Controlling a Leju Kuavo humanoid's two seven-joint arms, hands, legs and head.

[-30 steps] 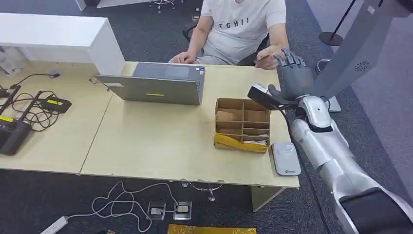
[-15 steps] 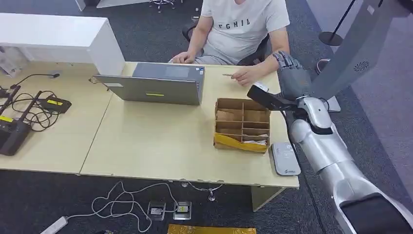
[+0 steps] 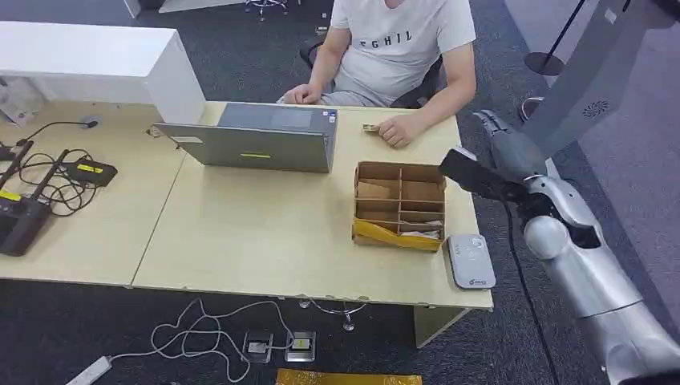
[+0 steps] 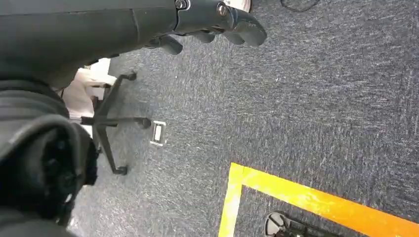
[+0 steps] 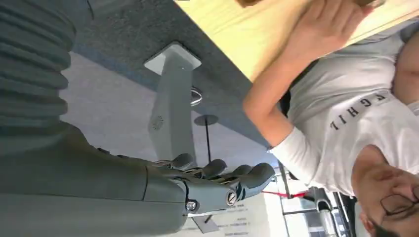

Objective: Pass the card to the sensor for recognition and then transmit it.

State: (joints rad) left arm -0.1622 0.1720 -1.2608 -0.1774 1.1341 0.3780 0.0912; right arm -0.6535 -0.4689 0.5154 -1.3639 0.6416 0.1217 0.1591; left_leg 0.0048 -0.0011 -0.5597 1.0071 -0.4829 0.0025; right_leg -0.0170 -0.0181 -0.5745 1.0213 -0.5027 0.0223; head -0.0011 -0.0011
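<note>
The small card [image 3: 370, 127] lies on the table at the fingertips of the person's hand [image 3: 396, 130], beside the laptop's right corner. My right hand [image 3: 502, 146] hangs in the air past the table's right edge, fingers spread and holding nothing; the right wrist view shows its fingers [image 5: 222, 173] stretched out near the person's forearm [image 5: 276, 94]. The grey card sensor [image 3: 470, 261] sits flat at the table's front right corner. My left hand [image 4: 212, 22] hangs over the carpet, empty, with its fingers loosely bent.
A compartmented cardboard box [image 3: 399, 204] stands between the sensor and the person. A grey laptop [image 3: 257, 138] is at the table's back middle. Cables and black devices [image 3: 48, 184] lie at the left. A grey stand [image 3: 589, 80] rises close to my right arm.
The person's hand took the card from near my right hand and lowered it onto the table by the laptop. My right hand drew back to the right, off the table's edge.
</note>
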